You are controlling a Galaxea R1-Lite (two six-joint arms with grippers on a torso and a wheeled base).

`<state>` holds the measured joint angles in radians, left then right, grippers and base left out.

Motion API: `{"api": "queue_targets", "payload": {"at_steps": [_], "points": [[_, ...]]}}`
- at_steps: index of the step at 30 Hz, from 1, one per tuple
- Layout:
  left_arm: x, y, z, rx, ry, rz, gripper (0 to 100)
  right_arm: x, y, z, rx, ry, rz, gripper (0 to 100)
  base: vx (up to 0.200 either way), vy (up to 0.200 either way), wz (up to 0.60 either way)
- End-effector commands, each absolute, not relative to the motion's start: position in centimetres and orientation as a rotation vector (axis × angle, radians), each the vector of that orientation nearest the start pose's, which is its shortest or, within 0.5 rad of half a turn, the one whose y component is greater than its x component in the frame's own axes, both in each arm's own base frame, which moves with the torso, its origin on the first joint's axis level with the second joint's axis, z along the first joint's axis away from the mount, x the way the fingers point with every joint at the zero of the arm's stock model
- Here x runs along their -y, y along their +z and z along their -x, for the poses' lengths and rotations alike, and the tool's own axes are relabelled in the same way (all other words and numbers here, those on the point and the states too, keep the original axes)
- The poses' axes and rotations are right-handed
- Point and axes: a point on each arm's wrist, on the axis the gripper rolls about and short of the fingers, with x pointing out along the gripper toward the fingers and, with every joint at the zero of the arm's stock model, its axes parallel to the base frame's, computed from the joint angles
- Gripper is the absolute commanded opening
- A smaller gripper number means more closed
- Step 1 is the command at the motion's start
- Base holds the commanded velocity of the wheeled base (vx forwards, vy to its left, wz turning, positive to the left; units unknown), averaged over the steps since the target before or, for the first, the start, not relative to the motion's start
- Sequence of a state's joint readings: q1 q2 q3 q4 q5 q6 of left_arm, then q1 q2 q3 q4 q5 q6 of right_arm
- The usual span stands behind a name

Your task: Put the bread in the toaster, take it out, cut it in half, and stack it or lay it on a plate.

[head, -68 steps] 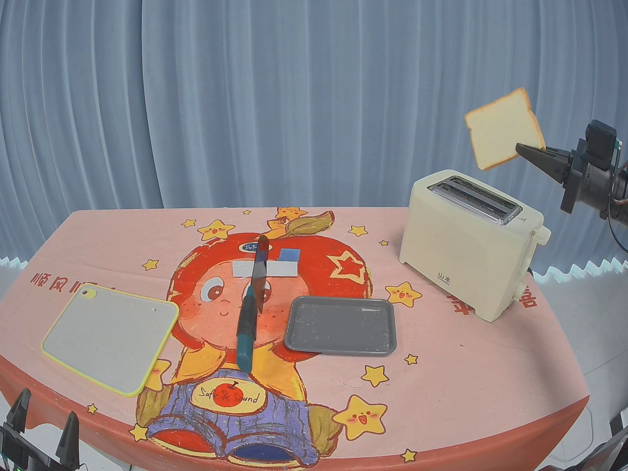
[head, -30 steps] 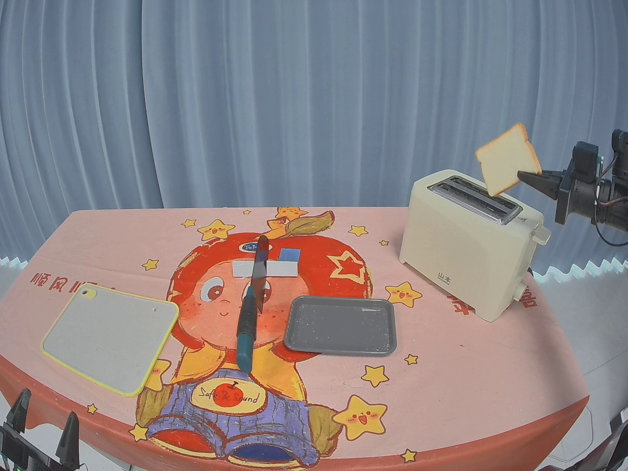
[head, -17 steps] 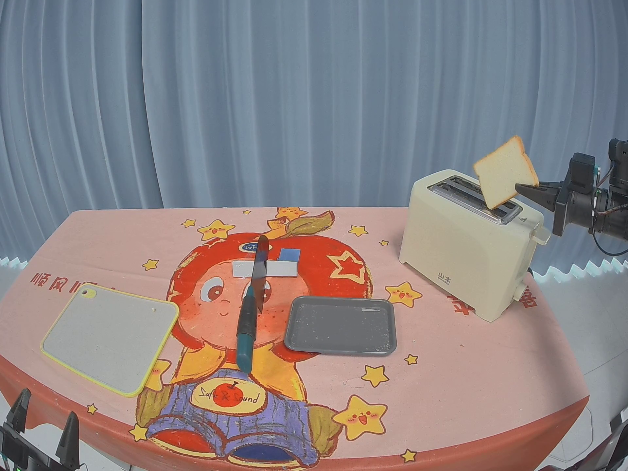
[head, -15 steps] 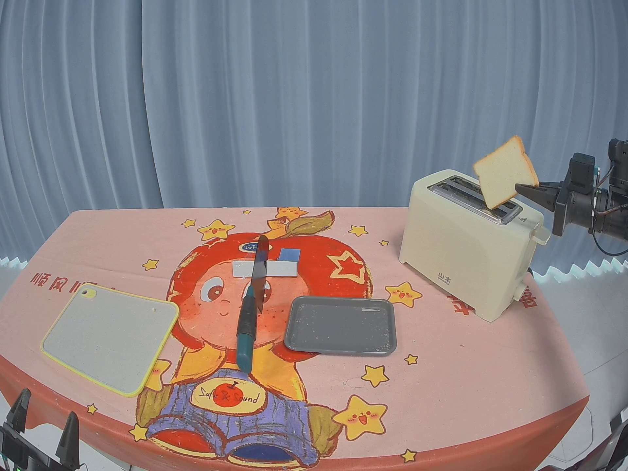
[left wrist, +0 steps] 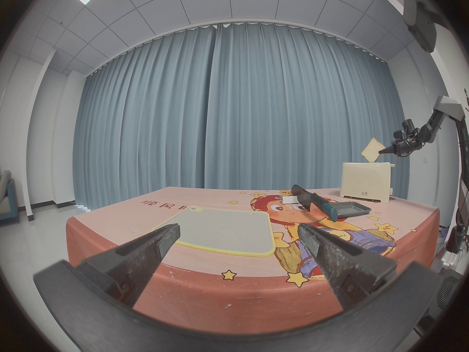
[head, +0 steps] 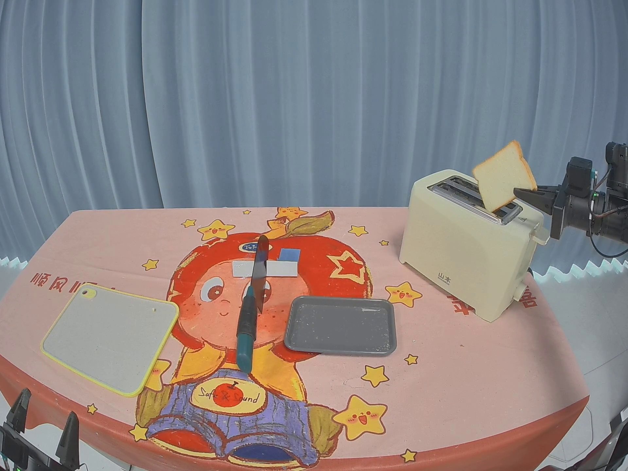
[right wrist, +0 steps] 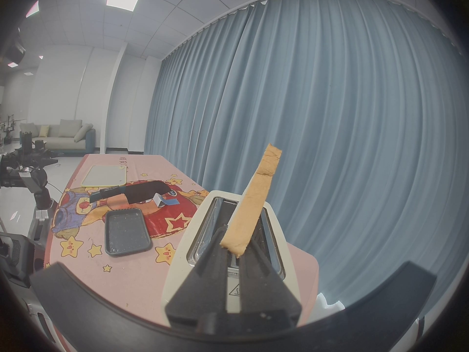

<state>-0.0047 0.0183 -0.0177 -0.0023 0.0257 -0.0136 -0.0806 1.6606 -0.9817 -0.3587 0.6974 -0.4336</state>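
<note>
A slice of bread (head: 504,175) hangs tilted just above the top slots of the cream toaster (head: 470,244) at the table's right side. My right gripper (head: 523,193) is shut on the bread's near edge; in the right wrist view the bread (right wrist: 251,202) stands edge-on over a slot of the toaster (right wrist: 215,243), held by that gripper (right wrist: 233,243). A grey plate (head: 341,326) lies mid-table. A knife (head: 251,302) with a teal handle leans on a small white rest. My left gripper (left wrist: 234,238) is open below the table's front left corner, its fingers (head: 40,421) low at the edge.
A cutting board (head: 108,337) with a yellow-green rim lies at the front left of the table, seen too as the cutting board (left wrist: 220,230) in the left wrist view. A small blue and white block (head: 280,263) sits behind the knife. A blue curtain closes off the back.
My right gripper has come down and moved slightly left with the bread, from high above the toaster to just over its slots. The left arm and the table's things have not moved.
</note>
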Motion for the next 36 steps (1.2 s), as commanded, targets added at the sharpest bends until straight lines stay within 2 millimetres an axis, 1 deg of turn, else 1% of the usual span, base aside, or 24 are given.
{"api": "queue_targets", "payload": {"at_steps": [1, 10, 17, 24, 36], "points": [[-0.1, 7.6, 2.1, -0.018, 0.022, 0.014, 100, 0.9, 21.7, -30.3, -0.164, 0.667, 0.295, 0, 0.0, 0.0, 0.0], [-0.1, 7.6, 2.1, -0.017, 0.022, 0.014, 100, 0.8, 21.4, -30.3, -0.168, 0.671, 0.299, 0, 0.0, 0.0, 0.0], [-0.1, 7.6, 2.1, -0.017, 0.022, 0.014, 100, 0.9, 20.8, -30.5, -0.187, 0.675, 0.301, 0, 0.0, 0.0, 0.0], [-0.1, 7.6, 2.1, -0.017, 0.022, 0.014, 100, 0.8, 20.6, -30.5, -0.192, 0.677, 0.299, 0, 0.0, 0.0, 0.0], [-0.1, 7.6, 2.1, -0.017, 0.022, 0.014, 100, 0.8, 20.0, -30.9, -0.209, 0.68, 0.301, 0, 0.0, 0.0, 0.0]]}}
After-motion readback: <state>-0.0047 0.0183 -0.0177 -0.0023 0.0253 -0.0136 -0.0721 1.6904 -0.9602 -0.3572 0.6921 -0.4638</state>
